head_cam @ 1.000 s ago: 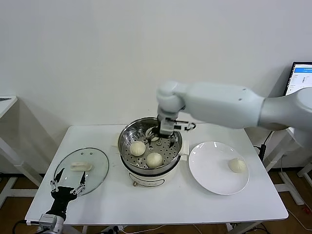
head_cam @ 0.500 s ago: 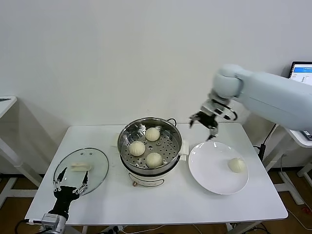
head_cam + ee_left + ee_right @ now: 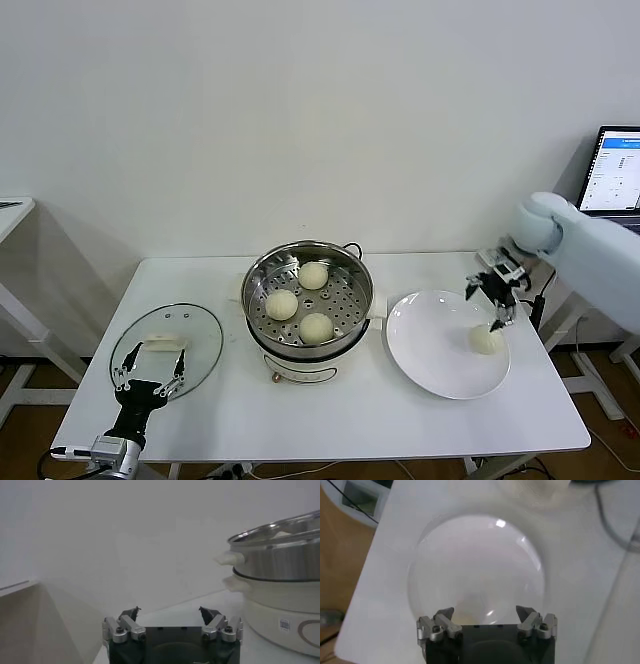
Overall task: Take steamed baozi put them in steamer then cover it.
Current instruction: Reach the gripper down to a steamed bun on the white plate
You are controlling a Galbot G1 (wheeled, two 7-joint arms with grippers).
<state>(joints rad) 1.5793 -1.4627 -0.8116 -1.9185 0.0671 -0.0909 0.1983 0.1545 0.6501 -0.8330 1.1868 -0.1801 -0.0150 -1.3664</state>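
Baozi in steamer: three baozi (image 3: 314,275), (image 3: 282,304), (image 3: 317,326) lie on the perforated tray, apart from each other, one toward the back and two toward the front.
Fourth baozi: the last baozi (image 3: 486,340) sits on the right part of the white plate (image 3: 430,350), near its rim.
Steamer: the steamer (image 3: 300,355) stands in the middle of the bench (image 3: 350,415), uncovered; in the left wrist view its steel wall and white base (image 3: 280,580) show at the side.
Cover: the cover (image 3: 205,345) lies flat on the left part of the bench, well apart from the steamer, white handle up.
Right gripper: the right gripper (image 3: 495,295) hangs just above the fourth baozi with its jaws spread wide and holds nothing; in its wrist view the fingers (image 3: 445,617) stand apart over the plate (image 3: 475,570).
Left gripper: the left gripper (image 3: 150,375) waits low at the front left edge of the bench, just in front of the cover, jaws apart and empty.
Around: a laptop screen (image 3: 612,170) is at the far right, behind the right arm; a white wall is behind the bench.
In the way: nothing stands between the right gripper and the baozi on the plate.
Change: one second ago the right gripper was inside the steamer at the back and partly hid the back baozi there; now all three show fully and the gripper has crossed to the plate. The left gripper has stayed nearly where it was.
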